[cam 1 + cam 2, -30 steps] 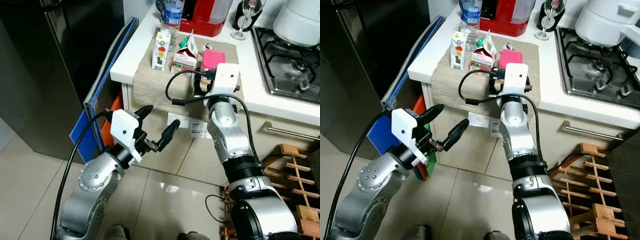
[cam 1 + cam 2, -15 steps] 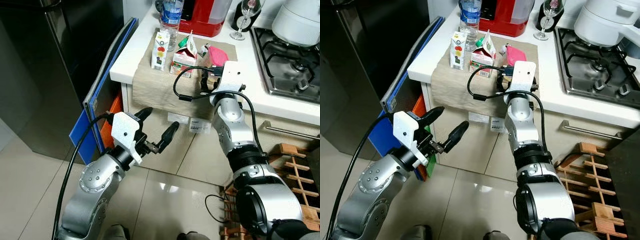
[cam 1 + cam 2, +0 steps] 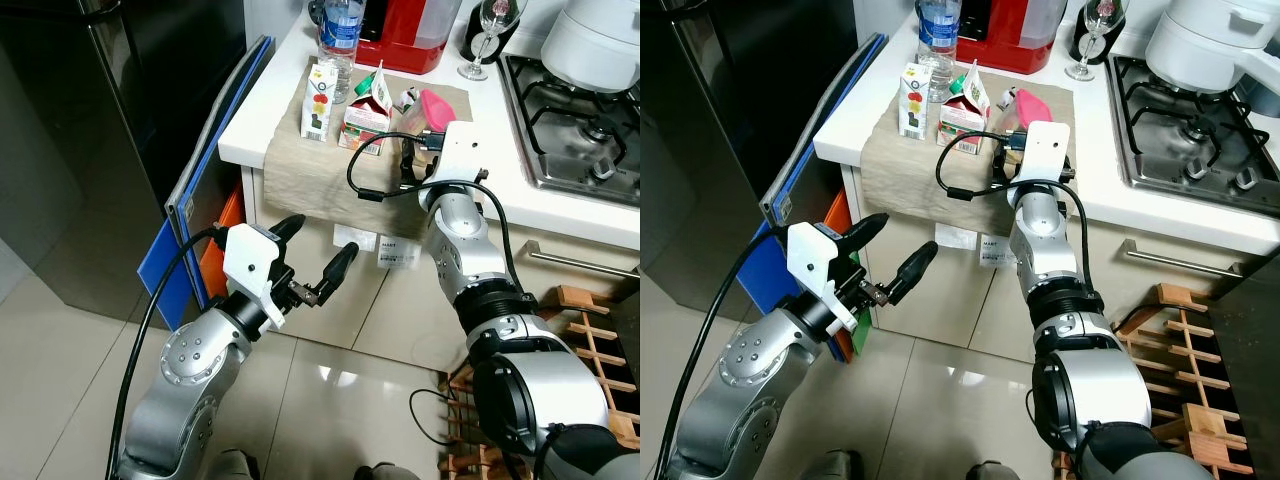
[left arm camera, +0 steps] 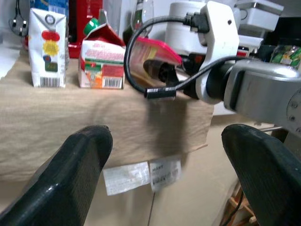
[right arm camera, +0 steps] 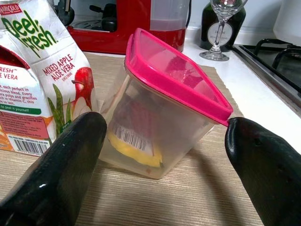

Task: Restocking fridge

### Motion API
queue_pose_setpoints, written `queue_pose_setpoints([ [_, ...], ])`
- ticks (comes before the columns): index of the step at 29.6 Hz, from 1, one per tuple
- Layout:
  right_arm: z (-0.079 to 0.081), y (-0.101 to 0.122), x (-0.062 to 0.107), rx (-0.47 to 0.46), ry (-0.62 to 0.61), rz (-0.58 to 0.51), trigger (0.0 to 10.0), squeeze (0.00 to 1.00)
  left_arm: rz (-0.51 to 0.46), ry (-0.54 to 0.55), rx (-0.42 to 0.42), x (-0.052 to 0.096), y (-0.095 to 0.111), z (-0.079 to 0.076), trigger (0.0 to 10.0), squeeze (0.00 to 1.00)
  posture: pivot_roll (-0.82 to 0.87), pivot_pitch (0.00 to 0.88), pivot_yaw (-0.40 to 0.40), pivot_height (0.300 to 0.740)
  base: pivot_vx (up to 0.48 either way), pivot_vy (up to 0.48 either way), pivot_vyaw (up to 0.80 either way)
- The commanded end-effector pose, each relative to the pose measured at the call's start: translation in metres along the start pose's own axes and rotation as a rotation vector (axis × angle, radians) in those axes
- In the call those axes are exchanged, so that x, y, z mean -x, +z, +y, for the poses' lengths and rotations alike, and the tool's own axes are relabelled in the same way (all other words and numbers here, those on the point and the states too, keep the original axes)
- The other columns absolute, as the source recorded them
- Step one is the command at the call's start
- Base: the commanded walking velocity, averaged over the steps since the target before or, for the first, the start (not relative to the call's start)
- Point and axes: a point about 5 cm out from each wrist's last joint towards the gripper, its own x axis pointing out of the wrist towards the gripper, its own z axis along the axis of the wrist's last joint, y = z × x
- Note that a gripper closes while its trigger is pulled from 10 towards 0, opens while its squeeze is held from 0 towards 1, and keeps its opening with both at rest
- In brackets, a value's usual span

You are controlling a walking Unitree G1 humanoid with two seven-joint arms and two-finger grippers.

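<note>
A clear container with a pink lid (image 5: 160, 113) stands tilted on the beige mat (image 3: 300, 170) on the counter, with something yellow inside. My right gripper (image 5: 164, 127) is open, and its fingers (image 5: 51, 174) flank the container; whether they touch it I cannot tell. Beside the container (image 3: 435, 103) are a red-and-white juice carton (image 3: 365, 115) and a small white carton (image 3: 319, 100). My left gripper (image 3: 325, 235) hangs open with nothing in it, a little above counter height, in front of the counter's edge.
The black fridge (image 3: 130, 130) stands at the left with blue boards (image 3: 200, 190) leaning by it. A water bottle (image 3: 342, 30), a red appliance (image 3: 415, 35) and a wine glass (image 3: 480, 30) stand behind the mat. A gas hob (image 3: 580, 110) is on the right, a wooden rack (image 3: 600, 340) below.
My right gripper was already at the container and has shifted only a little, and the container has gone from lying flat to tilted. The left arm has hardly moved.
</note>
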Motion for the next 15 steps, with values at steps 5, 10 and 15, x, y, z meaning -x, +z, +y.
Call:
queue_pose_setpoints([
  [5,0.0053,-0.0026,-0.0024,-0.066,0.018,0.047,10.0,0.00,0.016,0.011,-0.010,-0.0014,-0.0024,0.0001,10.0,0.00,0.10,0.099,-0.086,0.740,0.000,0.000,0.00],
  [10,0.0094,-0.0057,-0.0037,-0.200,0.028,0.108,6.4,0.00,0.023,0.017,-0.018,-0.0018,-0.0047,0.0003,10.0,0.00,0.11,0.082,-0.095,0.740,0.000,0.000,0.00],
  [15,0.0094,-0.0078,-0.0051,-0.286,0.026,0.150,0.0,0.00,0.022,0.020,-0.025,-0.0032,-0.0048,0.0015,10.0,0.00,0.11,0.075,-0.098,0.740,0.000,0.000,0.00],
])
